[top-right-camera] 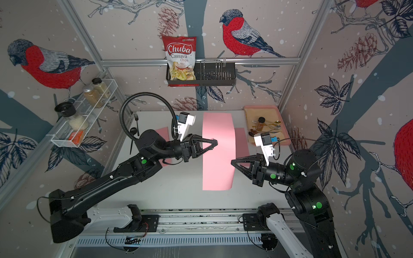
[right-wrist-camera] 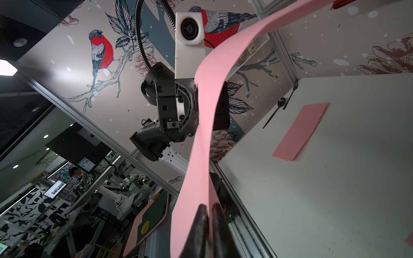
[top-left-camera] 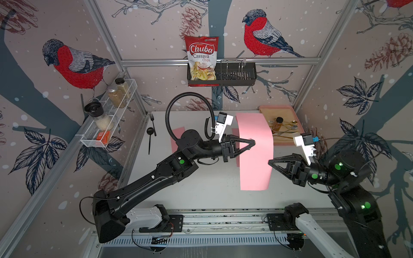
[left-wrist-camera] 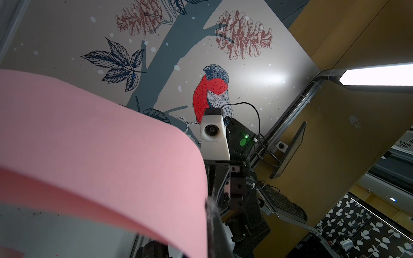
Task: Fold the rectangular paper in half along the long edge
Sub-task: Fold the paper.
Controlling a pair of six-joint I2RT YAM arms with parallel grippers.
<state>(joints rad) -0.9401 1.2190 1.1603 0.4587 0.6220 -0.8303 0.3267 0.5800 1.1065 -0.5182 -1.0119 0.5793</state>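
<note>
The pink rectangular paper [top-left-camera: 254,156] hangs above the white table, its long side running from the back towards the front, seen in both top views [top-right-camera: 219,156]. My left gripper [top-left-camera: 253,141] is shut at the middle of the paper's width. In the left wrist view the sheet [left-wrist-camera: 100,145] curves away from one dark finger [left-wrist-camera: 213,214]. My right gripper [top-left-camera: 269,162] meets the right long edge. The right wrist view shows its fingertips [right-wrist-camera: 202,212] close together either side of the bowed sheet [right-wrist-camera: 207,111], a thin slit between them.
Folded pink strips lie on the table: one at the left [top-left-camera: 177,138], one at the right [top-right-camera: 241,140]. A pink tray [top-left-camera: 277,107] with a bottle and cutlery sits back right. A black fork [top-left-camera: 153,125] and spoon [top-left-camera: 150,134] lie back left.
</note>
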